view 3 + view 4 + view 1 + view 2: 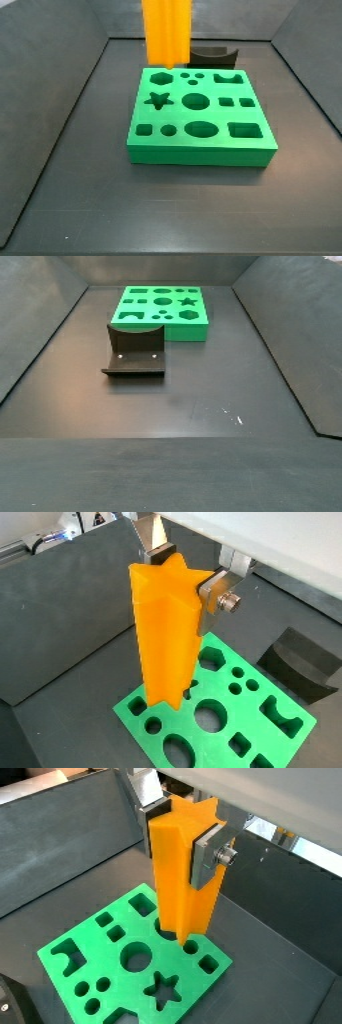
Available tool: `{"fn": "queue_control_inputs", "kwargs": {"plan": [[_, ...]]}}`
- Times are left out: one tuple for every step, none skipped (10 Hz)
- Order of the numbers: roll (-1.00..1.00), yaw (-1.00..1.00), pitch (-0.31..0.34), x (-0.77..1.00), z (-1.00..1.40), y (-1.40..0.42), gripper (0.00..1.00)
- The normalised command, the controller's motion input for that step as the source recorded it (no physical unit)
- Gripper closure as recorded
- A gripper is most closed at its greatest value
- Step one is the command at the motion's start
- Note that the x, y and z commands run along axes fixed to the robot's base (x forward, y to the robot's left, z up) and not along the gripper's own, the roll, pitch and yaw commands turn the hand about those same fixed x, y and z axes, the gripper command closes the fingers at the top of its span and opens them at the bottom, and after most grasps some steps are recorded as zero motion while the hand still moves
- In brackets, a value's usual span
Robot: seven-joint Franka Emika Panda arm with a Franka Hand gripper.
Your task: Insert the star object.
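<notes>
The star object, a tall bright orange ridged bar, hangs upright between my gripper's silver fingers, which are shut on its upper end; this shows in both wrist views. The bar hangs over the green block, lower end well above its top. In a side view the bar appears over the block's far edge, by the hexagon hole, and the gripper is out of frame above it. The star-shaped hole lies open, farther from the camera than the bar. The bar is out of view in a side view of the block.
The dark L-shaped fixture stands on the floor beside the green block, and also shows behind it. Grey walls enclose the dark floor. The block has several other shaped holes.
</notes>
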Motion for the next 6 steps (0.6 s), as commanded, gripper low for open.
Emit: {"fn": "queue_control_inputs", "kwargs": {"plan": [[0.03, 0.0, 0.0, 0.0, 0.0, -0.01, 1.0], [0.0, 0.03, 0.001, 0.06, 0.0, 0.07, 1.0], [0.2, 0.0, -0.067, 0.0, -0.48, 0.0, 1.0], [0.19, -0.05, -0.121, -0.01, -0.81, 0.07, 1.0], [0.13, -0.09, -0.124, -0.12, -0.89, 0.1, 1.0], [0.17, -0.15, -0.117, -0.06, -0.81, 0.11, 1.0]]}}
